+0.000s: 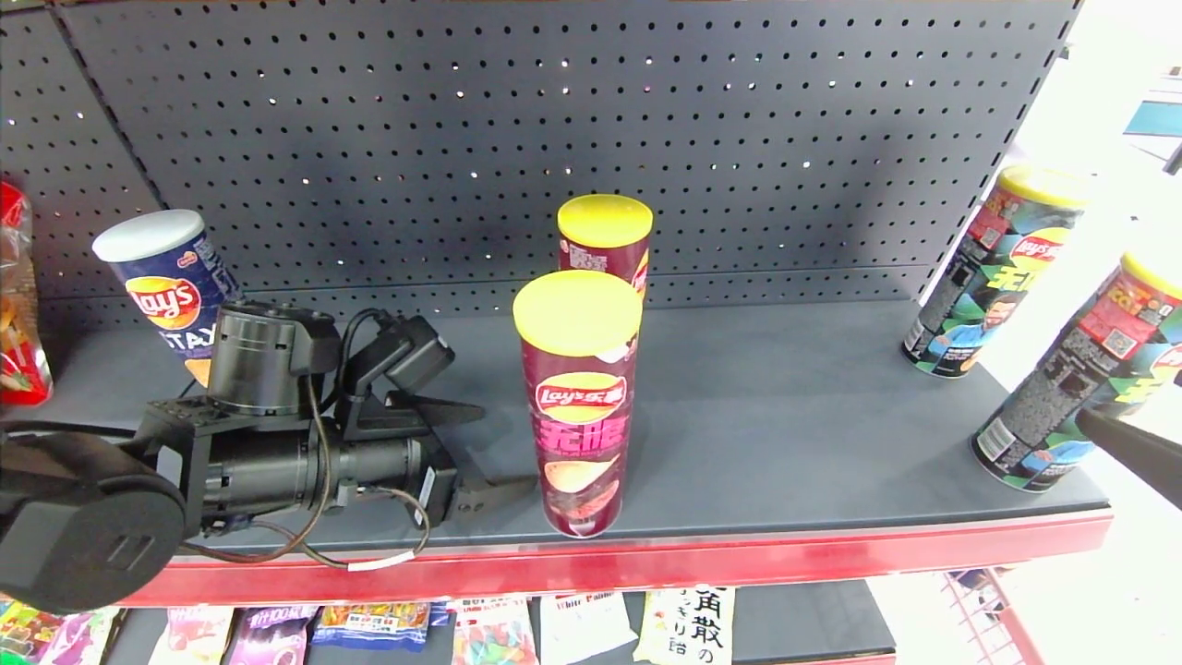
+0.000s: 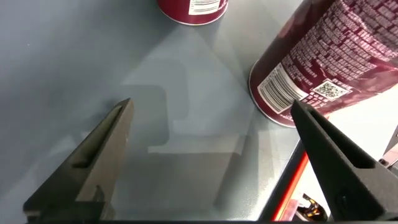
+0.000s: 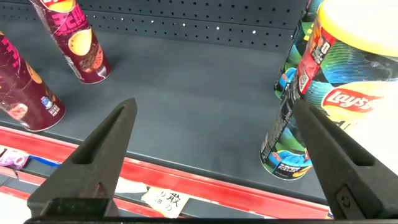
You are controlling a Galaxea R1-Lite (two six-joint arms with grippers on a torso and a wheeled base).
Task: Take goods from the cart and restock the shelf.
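Landmark = front maroon can [image 1: 579, 406], yellow lid, upright on the grey shelf [image 1: 785, 416], right at the red front lip [image 1: 739, 554].

- Rear maroon can [image 1: 605, 240]: directly behind the landmark, upright, clear of the pegboard [image 1: 554, 120]. Small gap between the two.
- Left end effector [image 1: 508, 447]: low over the shelf deck just left of the landmark, pointing at it. Jaws spread wide, nothing gripped. In the left wrist view [image 2: 212, 106] one finger sits right beside the landmark's base [image 2: 323, 68]; can't tell if it touches. Rear can's base [image 2: 193, 9] is further back.
- Right end effector [image 3: 214, 104]: well to the right of the landmark, off the shelf's front-right corner. Jaws wide apart, nothing held.
- Near black-and-teal can [image 1: 1080, 388]: far right of the landmark at the front corner. Seen past one right finger in the right wrist view [image 3: 323, 93].
- Second black-and-teal can [image 1: 993, 277]: right of the landmark, further back.
- Blue can [image 1: 171, 286]: well left of the landmark, near the pegboard, behind the left arm.
- Snack packs [image 1: 480, 633]: on the tier below the landmark.
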